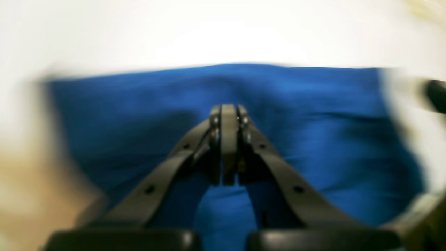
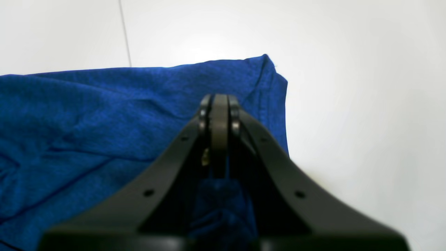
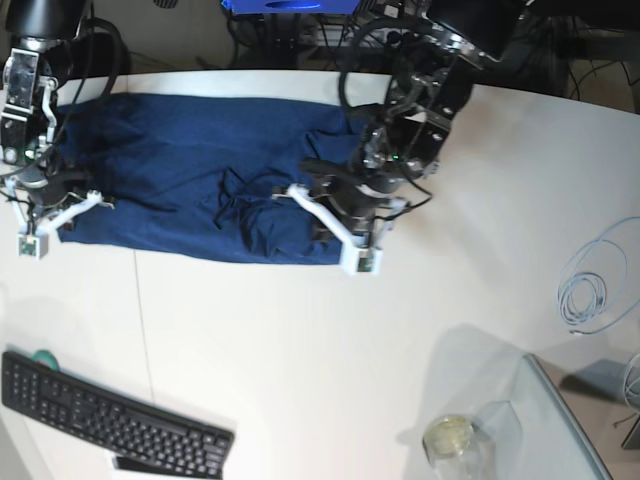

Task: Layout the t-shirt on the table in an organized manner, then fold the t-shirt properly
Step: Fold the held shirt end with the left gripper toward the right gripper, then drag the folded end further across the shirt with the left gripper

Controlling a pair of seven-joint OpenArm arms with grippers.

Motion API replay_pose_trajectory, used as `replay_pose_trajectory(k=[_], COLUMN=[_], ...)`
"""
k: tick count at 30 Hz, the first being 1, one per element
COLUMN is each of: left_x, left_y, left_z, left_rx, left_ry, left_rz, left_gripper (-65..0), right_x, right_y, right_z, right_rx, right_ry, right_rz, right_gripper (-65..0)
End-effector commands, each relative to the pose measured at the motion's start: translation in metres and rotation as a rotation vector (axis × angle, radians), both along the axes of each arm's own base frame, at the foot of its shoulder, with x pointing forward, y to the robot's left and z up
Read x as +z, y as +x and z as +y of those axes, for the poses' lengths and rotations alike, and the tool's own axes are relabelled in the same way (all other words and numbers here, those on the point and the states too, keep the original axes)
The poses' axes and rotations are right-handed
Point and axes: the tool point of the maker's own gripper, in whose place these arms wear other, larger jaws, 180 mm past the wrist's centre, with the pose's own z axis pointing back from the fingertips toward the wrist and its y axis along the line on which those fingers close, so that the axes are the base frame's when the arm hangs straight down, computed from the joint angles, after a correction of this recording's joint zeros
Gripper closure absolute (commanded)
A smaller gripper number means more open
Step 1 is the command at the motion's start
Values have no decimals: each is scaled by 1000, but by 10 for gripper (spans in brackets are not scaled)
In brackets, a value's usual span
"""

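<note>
Both jaws stood closed: right gripper (image 2: 219, 122) pinching t-shirt (image 3: 190, 170) cloth, left gripper (image 1: 228, 118) closed over it, hold unclear | t-shirt bunched on table (image 3: 330, 350) | step: laying out | next: likely pull edges apart, flatten wrinkles.

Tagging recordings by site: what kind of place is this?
Looks like a robotics lab or office bench, not a home. A keyboard sits on the white table, a coiled cable lies at one side, and tangled wiring and equipment crowd the far edge behind the t-shirt.
</note>
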Motion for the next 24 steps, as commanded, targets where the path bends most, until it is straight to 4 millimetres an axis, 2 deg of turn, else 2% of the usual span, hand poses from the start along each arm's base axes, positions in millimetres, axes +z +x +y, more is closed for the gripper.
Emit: replay_pose_trajectory(k=[1,3,5,10,17,24], left_x=[19,15,10,3,-24,-27], left_y=[11,12,11,9,1,-5], left_z=[-10,4,9,10,21,18], left_rx=[-7,30,41,47,59,53], left_ry=[-37,-3,11,18,61,50], left_rz=[-56,-47,-35,-17,51,63], left_gripper=[0,0,0,0,0,0], right_x=[15,16,16,16,16,16], right_y=[12,12,13,13,13,13], right_z=[-6,-6,-6,-6,-6,-6], right_rx=[2,2,2,2,2,2], right_ry=[-21,-21,-21,-19,-19,-19], right_rz=[-56,-57,-59,-57,-57,-57], right_gripper=[0,0,0,0,0,0])
